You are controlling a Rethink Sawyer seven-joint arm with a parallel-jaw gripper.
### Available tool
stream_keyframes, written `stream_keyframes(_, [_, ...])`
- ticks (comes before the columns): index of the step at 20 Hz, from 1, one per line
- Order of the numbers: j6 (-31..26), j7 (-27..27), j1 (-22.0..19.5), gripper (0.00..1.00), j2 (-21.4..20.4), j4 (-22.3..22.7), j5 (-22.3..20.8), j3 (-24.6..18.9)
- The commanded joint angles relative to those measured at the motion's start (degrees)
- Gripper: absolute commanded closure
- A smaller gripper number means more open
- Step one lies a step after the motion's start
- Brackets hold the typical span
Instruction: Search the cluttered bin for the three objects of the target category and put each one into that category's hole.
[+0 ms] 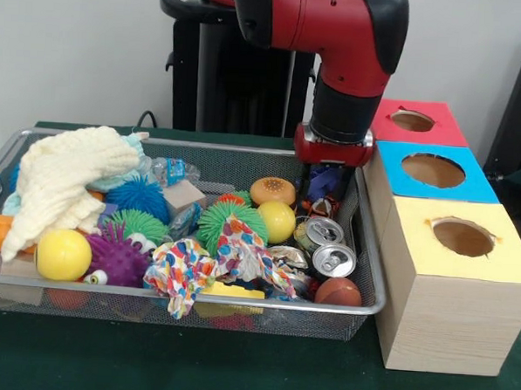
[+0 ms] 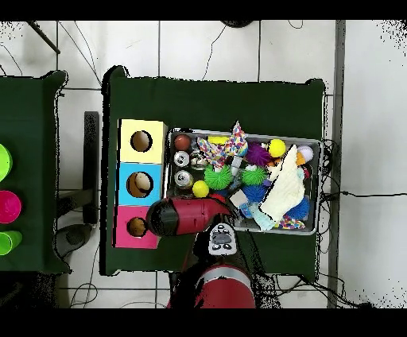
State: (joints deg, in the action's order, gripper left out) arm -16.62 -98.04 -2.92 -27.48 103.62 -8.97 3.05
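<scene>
A purple toy lies just below the gripper (image 1: 323,197), whose finger state I cannot tell.

A wire mesh bin (image 1: 362,253) sits on the green counter (image 1: 234,368), crammed with toys: a cream cloth (image 1: 65,180), a yellow ball (image 1: 63,255), two cans (image 1: 328,247). The red arm (image 1: 338,42) reaches down into the bin's far corner. Beside it stand red (image 1: 417,123), blue (image 1: 432,172) and yellow (image 1: 459,249) boxes with holes.
</scene>
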Motion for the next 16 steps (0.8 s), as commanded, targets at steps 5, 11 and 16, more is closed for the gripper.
stream_keyframes(5, [4.09, -12.63, 3.41, 0.0, 7.24, -3.31, 3.27, 3.34])
stream_keyframes(11, [4.46, -12.07, 4.7, 0.0, 9.63, -4.25, 5.26, 3.53])
stream_keyframes(16, [11.08, -11.99, 0.8, 0.0, 10.16, -2.31, 6.54, -1.89])
